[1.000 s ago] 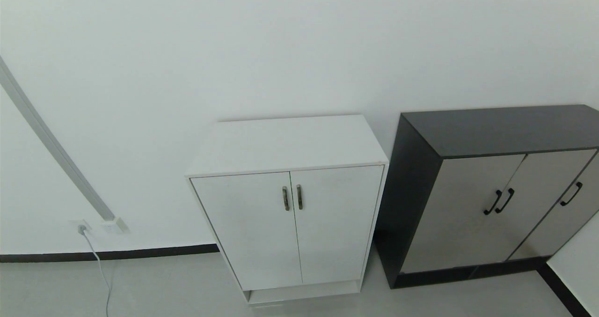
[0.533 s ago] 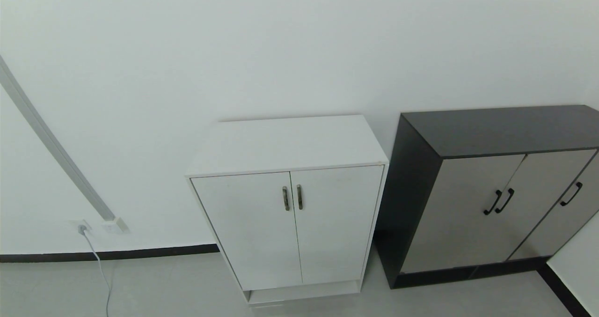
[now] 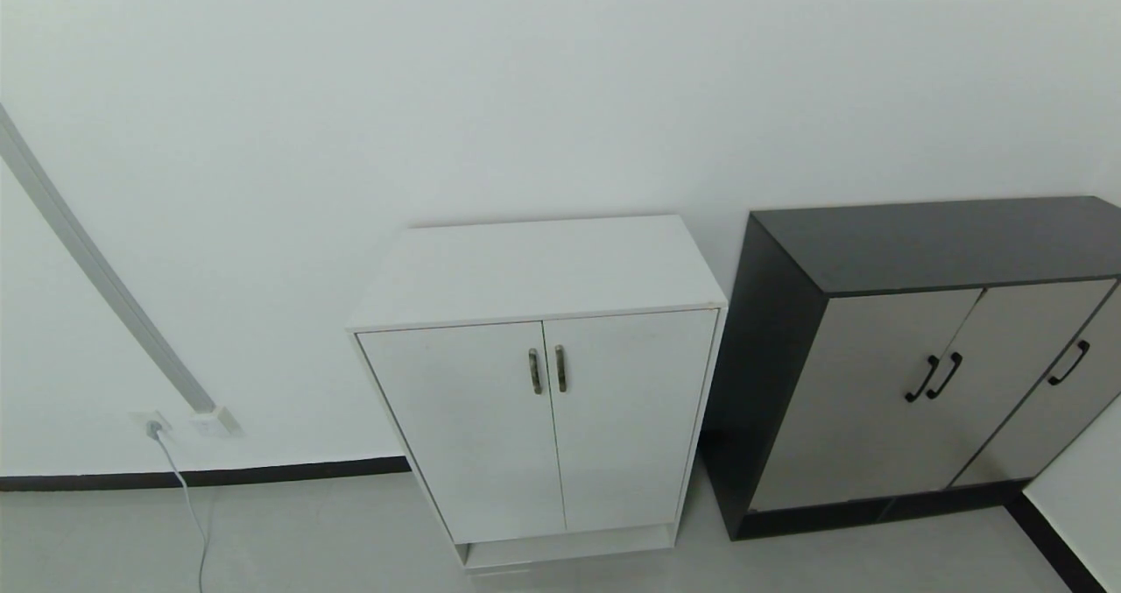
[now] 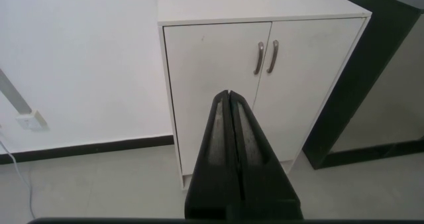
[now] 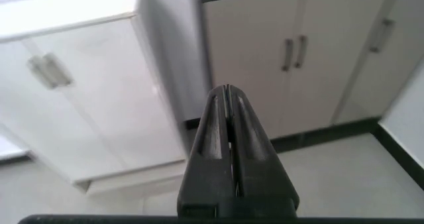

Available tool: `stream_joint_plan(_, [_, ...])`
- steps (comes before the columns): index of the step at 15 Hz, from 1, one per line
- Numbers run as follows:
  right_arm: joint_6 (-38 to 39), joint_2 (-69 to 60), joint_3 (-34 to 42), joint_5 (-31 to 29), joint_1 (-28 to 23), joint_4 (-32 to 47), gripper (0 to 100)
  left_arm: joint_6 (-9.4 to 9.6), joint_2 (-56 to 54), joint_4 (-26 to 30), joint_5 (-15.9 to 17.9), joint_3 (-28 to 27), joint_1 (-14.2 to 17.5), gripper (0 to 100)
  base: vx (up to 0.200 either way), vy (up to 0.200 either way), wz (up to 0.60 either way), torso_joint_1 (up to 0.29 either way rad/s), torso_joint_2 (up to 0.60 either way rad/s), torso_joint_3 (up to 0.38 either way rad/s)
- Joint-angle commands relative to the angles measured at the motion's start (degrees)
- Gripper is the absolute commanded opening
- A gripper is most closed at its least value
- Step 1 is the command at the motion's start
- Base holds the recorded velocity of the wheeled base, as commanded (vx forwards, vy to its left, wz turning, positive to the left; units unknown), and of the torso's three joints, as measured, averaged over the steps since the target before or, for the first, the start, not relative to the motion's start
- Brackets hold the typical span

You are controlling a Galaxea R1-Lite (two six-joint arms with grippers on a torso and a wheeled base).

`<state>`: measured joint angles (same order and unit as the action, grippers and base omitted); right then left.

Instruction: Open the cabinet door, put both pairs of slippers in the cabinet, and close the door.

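Zero change in the cabinets: smooth, boxy white cabinet [image 3: 473, 427] stays shut; left gripper [image 4: 228, 95] and right gripper [image 5: 227, 89] both pinched closed, empty.

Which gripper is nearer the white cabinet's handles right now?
Left, by a modest margin. The left gripper, shut, directly faces the handles, apart from them. The right gripper, also shut, faces the gap beside the black cabinet, with the handles off to one side.

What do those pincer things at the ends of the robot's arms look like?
The left gripper and right gripper look alike: matte black, each with two long fingers, narrow and rounded at the tip, broad at the base, with a greyer recessed strip along each.
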<state>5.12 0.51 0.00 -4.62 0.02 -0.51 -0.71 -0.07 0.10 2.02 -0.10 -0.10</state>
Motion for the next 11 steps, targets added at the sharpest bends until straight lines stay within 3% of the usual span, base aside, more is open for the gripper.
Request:
stream_joint_plan(1, [0.33,-0.51,0.0,-0.39,-0.02,-0.1,0,0.0,0.07,-0.01,0.0,0.01,0.01,0,0.0,0.0,0.0,0.0,0.0,0.0])
stream_joint_plan(11, [-0.29,-0.51,0.0,-0.04,-0.11,-0.02,0,0.0,0.07,-0.01,0.0,0.01,0.01,0,0.0,0.0,0.0,0.0,0.0,0.0])
